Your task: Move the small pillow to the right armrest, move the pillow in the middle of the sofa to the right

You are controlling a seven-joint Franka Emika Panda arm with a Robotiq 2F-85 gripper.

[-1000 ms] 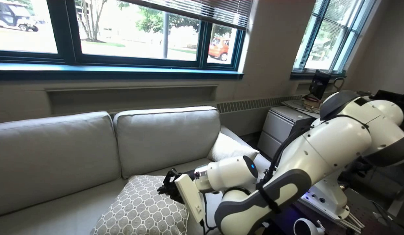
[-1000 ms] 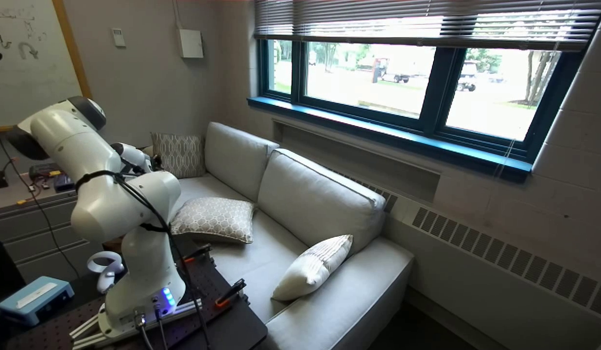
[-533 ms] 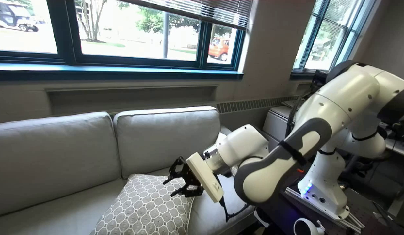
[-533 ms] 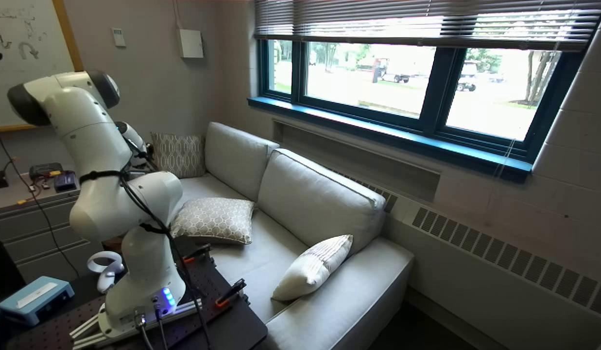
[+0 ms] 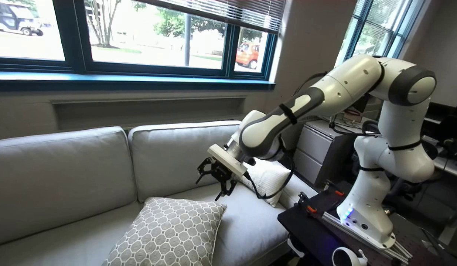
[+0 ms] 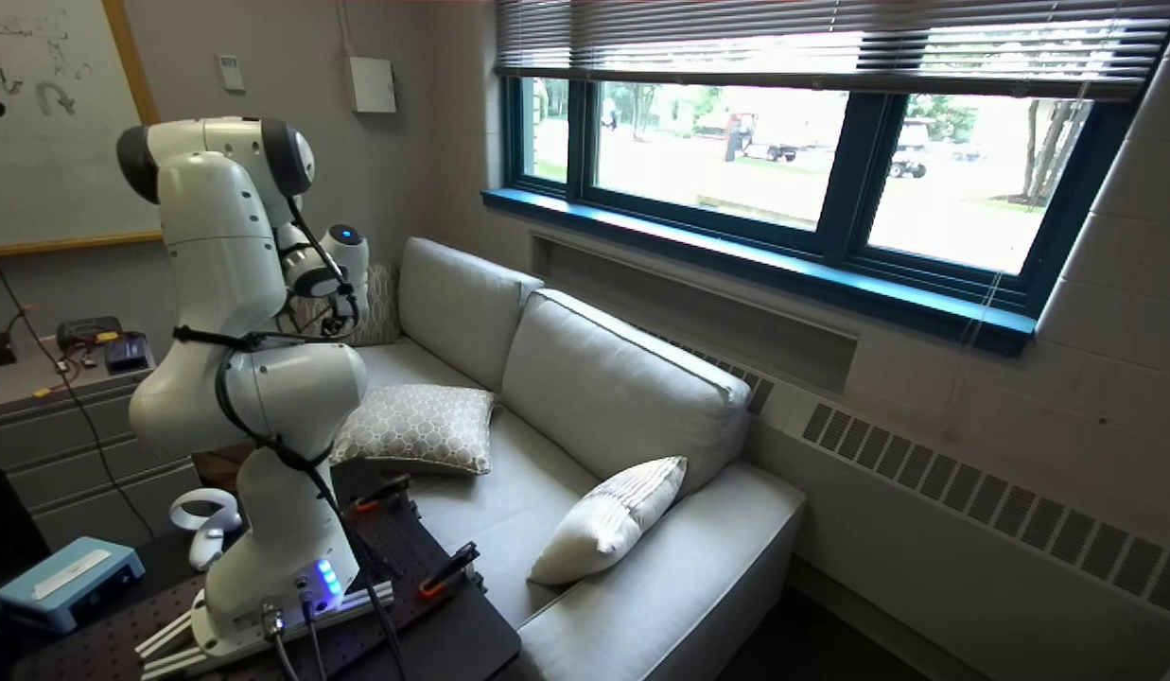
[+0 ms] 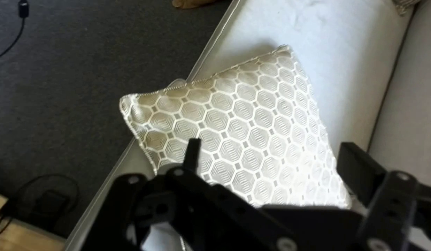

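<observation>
Wrist view: dark carpet (image 7: 69,90) flanks the sofa (image 7: 347,59).

Large pillow (image 7: 245,136) beige (white lattice); small pillow (image 6: 611,522) white.

There are three pillows in all: one small white pillow (image 6: 608,525), one large lattice pillow (image 5: 173,232), one other patterned pillow (image 6: 384,307); also one sofa (image 5: 65,229), two back cushions (image 5: 187,159), one robot arm (image 5: 339,90), one gripper (image 5: 207,191), two windows (image 5: 150,40).
</observation>
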